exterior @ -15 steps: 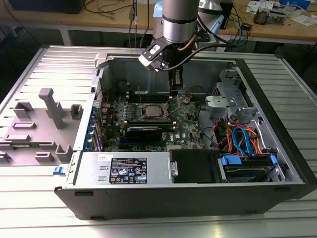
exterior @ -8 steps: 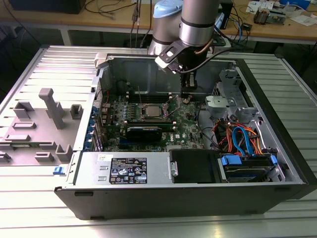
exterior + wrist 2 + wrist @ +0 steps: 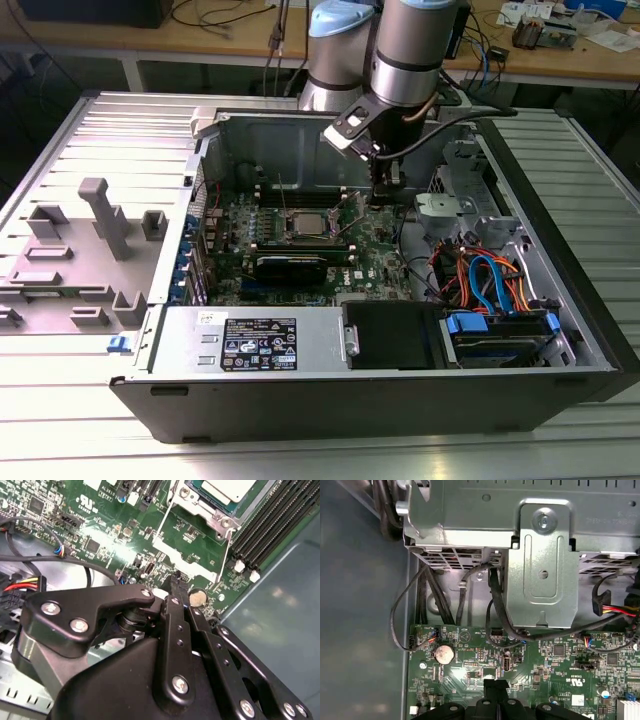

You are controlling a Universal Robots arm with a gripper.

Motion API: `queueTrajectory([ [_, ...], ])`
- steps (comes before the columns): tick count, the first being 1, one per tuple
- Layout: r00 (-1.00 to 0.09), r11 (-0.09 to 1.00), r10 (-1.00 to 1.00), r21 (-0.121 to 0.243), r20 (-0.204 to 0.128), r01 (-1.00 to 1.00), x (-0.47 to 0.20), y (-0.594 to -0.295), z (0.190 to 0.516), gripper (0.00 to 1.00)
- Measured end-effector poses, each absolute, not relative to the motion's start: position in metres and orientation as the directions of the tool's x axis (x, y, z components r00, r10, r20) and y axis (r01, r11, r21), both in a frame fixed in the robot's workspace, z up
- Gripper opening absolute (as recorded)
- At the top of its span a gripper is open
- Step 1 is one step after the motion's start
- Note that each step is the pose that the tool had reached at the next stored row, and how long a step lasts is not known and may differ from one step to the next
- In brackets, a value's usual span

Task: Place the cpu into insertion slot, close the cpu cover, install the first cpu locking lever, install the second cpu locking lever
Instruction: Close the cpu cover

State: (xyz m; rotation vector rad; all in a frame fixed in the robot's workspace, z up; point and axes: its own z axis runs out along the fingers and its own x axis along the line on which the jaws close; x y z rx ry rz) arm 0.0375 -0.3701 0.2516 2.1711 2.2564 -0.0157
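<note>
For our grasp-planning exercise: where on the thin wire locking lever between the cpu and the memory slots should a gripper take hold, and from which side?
Likely the locking lever near what looks like its free end, farthest from the cpu. It is a thin bare rod, so pinch across it from above, since the memory slots crowd one side.

Robotics laboratory: an industrial robot arm (image 3: 410,50) stands over an opened desktop computer case (image 3: 380,400), its green motherboard (image 3: 330,255) exposed, on a table of ribbed aluminium profiles (image 3: 90,440). Grey block-shaped fixtures (image 3: 105,215) sit on the table at the exterior view's left. Along the far side, wooden workbenches (image 3: 560,62) carry loose cables (image 3: 215,15) and bare circuit boards (image 3: 545,35).
</note>
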Motion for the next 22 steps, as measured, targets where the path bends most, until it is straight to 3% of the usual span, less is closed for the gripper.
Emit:
queueTrajectory([
  [22,-0.039,0.039,0.999,-0.007,-0.010,0.999,0.0280,-0.3701,0.2483,0.11],
])
